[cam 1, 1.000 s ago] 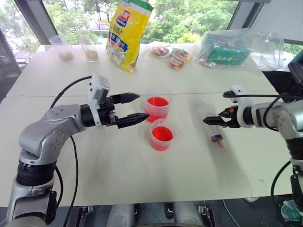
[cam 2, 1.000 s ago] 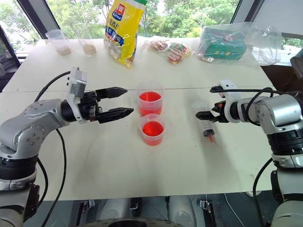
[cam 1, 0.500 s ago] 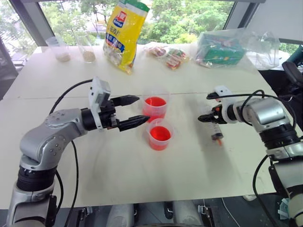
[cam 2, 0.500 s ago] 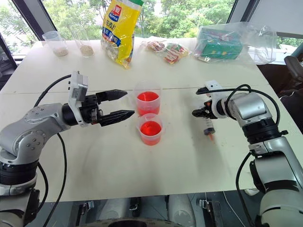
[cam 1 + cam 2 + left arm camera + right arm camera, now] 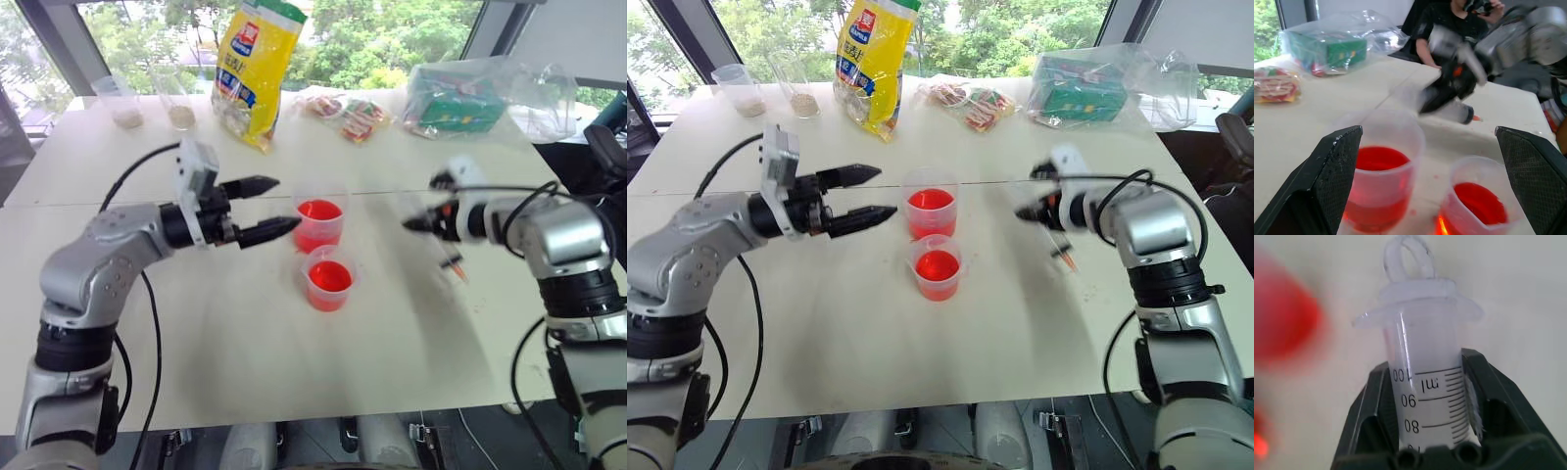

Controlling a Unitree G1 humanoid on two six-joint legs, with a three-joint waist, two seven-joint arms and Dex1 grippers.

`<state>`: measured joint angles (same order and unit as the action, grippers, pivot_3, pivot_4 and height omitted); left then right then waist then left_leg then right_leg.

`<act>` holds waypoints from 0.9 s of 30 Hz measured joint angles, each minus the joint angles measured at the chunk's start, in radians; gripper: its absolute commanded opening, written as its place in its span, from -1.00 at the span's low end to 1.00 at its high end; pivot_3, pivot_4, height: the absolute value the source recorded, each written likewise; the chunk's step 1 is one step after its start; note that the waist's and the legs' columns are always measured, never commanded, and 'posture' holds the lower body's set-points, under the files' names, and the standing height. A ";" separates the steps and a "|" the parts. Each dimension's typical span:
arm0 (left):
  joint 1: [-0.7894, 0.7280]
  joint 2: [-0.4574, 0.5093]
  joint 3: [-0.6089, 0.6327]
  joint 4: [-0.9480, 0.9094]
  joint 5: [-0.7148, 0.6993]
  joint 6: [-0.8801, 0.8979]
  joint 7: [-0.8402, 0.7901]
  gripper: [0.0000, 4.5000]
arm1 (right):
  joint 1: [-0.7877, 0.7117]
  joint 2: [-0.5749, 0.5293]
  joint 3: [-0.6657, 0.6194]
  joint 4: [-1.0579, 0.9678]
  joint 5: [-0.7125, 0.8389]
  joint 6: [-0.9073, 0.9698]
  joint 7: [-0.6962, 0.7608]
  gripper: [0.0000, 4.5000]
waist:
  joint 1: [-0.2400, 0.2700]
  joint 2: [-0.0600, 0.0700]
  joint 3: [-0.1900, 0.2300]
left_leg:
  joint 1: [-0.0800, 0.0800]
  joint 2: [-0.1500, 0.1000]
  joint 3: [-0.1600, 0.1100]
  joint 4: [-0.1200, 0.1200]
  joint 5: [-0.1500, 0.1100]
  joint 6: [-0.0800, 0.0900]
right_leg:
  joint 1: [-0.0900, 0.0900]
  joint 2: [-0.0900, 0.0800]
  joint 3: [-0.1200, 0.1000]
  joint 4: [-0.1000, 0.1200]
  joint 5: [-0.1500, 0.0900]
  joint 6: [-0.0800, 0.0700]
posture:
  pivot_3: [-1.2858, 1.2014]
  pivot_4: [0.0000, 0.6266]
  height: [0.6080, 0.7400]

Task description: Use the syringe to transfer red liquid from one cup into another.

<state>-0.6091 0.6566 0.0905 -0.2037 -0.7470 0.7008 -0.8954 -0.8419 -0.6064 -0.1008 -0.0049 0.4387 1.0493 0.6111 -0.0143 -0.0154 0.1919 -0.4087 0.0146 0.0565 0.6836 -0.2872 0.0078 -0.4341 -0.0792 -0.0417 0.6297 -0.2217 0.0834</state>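
Note:
Two clear cups hold red liquid: the far cup [image 5: 320, 220] and the near cup [image 5: 330, 282], side by side at the table's middle. My left gripper [image 5: 284, 204] hovers open just left of the far cup, fingers [image 5: 1327, 176] spread wide with nothing between them. My right gripper [image 5: 419, 223] is shut on the syringe [image 5: 449, 257], which is lifted off the table to the right of the cups, its reddish nozzle pointing down and away. In the right wrist view the syringe barrel [image 5: 1425, 382] with its scale marks sits clamped between both fingers [image 5: 1376, 406], the plunger ring above.
At the table's far side stand a yellow bag [image 5: 253, 69], two clear cups with beige powder [image 5: 125, 98], snack packets [image 5: 353, 116] and a green box in a plastic bag [image 5: 460, 98]. A person [image 5: 1459, 24] sits beyond the table's right end.
My right gripper has shut on the syringe and lifted it off the table, swinging it up and left toward the cups. The left gripper stays open beside the cups.

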 measured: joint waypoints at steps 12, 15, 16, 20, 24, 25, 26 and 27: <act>-0.141 0.035 0.022 0.176 0.018 -0.019 -0.085 1.00 | -0.091 0.439 -0.129 -0.024 0.142 -0.433 -0.057 -0.38 | 0.001 0.000 0.000 | 0.000 0.000 0.000 -0.001 0.000 0.000 | 0.000 -0.001 -0.001 0.000 0.000 0.000 | 0.03 -0.52 1.00; -0.151 0.035 0.024 0.176 0.017 -0.016 -0.084 1.00 | -0.066 0.507 -0.111 0.017 0.139 -0.555 -0.037 -0.38 | 0.003 0.000 0.000 | 0.000 0.000 -0.001 -0.001 0.000 0.000 | 0.001 -0.001 -0.001 0.000 0.000 0.000 | 0.03 -0.52 1.00; -0.155 0.034 0.024 0.175 0.017 -0.016 -0.084 1.00 | -0.048 0.524 -0.099 0.040 0.133 -0.599 -0.023 -0.38 | 0.002 0.000 0.000 | 0.000 0.000 0.000 -0.001 0.000 0.000 | 0.001 -0.001 -0.001 0.000 0.000 0.000 | 0.03 -0.52 1.00; -0.174 0.027 0.024 0.172 0.014 -0.009 -0.080 1.00 | 0.022 0.557 -0.064 0.142 0.091 -0.748 0.022 -0.38 | 0.000 0.000 0.000 | 0.000 0.000 -0.001 -0.001 0.000 0.000 | 0.001 -0.001 -0.001 0.001 0.000 0.000 | 0.03 -0.52 1.00; -0.193 -0.008 0.023 0.163 0.009 -0.007 -0.068 1.00 | 0.086 0.559 -0.018 0.206 0.036 -0.861 0.060 -0.38 | -0.001 0.000 0.000 | 0.000 0.000 -0.001 -0.001 0.000 0.000 | 0.000 -0.001 -0.001 0.001 0.000 0.000 | 0.03 -0.52 1.00; -0.197 -0.021 0.022 0.164 0.008 -0.006 -0.062 1.00 | 0.105 0.560 -0.007 0.210 0.027 -0.884 0.068 -0.38 | -0.001 0.000 0.000 | 0.000 0.000 -0.001 -0.001 0.000 0.000 | 0.000 -0.001 -0.001 0.001 0.000 0.000 | 0.03 -0.52 1.00; -0.202 -0.033 0.022 0.164 0.007 -0.003 -0.058 1.00 | 0.122 0.562 0.004 0.217 0.015 -0.902 0.075 -0.38 | -0.001 0.000 0.000 | 0.000 0.000 -0.001 -0.001 0.000 0.000 | 0.000 -0.001 -0.001 0.001 0.000 0.000 | 0.03 -0.52 1.00; -0.210 -0.041 0.021 0.164 0.003 0.001 -0.057 1.00 | 0.132 0.565 0.011 0.226 0.011 -0.916 0.079 -0.38 | -0.002 0.000 0.000 | 0.000 0.000 -0.001 -0.001 0.000 0.000 | 0.000 -0.001 -0.001 0.001 0.000 0.000 | 0.03 -0.52 1.00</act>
<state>-0.8187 0.6157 0.1120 -0.0400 -0.7440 0.7015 -0.9519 -0.7095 -0.0417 -0.0894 0.2212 0.4499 0.1334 0.6903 -0.0160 -0.0152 0.1919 -0.4088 0.0145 0.0558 0.6830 -0.2870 0.0074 -0.4336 -0.0803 -0.0423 0.6306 -0.2216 0.0833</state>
